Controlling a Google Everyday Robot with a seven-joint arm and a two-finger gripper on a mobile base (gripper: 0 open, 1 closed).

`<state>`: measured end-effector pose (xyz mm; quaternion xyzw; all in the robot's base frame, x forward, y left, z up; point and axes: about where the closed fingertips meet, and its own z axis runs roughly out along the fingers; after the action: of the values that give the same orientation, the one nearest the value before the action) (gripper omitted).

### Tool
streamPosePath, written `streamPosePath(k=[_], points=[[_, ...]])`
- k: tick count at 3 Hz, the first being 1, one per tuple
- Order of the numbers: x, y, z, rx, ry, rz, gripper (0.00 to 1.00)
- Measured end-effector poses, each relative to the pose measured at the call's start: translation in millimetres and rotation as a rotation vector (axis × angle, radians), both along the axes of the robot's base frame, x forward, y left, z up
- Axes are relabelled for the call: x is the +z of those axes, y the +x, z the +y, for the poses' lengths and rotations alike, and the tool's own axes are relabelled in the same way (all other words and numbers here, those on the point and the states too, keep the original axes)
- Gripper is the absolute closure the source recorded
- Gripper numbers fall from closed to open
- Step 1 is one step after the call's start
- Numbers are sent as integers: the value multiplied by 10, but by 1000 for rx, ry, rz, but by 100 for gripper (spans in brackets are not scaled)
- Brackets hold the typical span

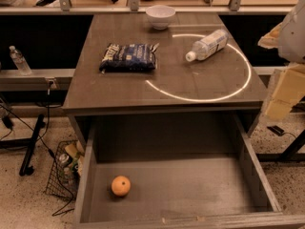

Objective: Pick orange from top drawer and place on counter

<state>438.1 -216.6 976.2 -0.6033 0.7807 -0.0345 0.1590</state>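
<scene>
The orange (120, 185) lies on the flat bottom of the open top drawer (190, 194), near its front left corner. The drawer is pulled out below the counter (119, 87), a dark wooden tabletop with a thin glowing white circle (209, 97) marked on its right half. My gripper (282, 92) shows as pale cream parts under a white arm at the right edge of the view. It is beside the counter's right edge, far from the orange, and holds nothing that I can see.
On the counter are a white bowl (160, 16) at the back, a dark blue snack bag (128, 57) on the left and a plastic water bottle (207, 45) lying inside the circle. A wire basket (64, 168) stands on the floor at left. A small bottle (20, 61) stands on the metal rail shelf.
</scene>
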Motion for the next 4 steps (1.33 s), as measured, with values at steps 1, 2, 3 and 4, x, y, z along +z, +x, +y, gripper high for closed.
streamPosePath(k=[1, 2, 3, 4], points=[[0, 0, 0, 0, 0, 0, 0], [-48, 26, 14, 7, -1, 4, 0], [-414, -13, 74, 30, 4, 65, 0], [-1473, -276, 385, 114, 50, 233, 0]])
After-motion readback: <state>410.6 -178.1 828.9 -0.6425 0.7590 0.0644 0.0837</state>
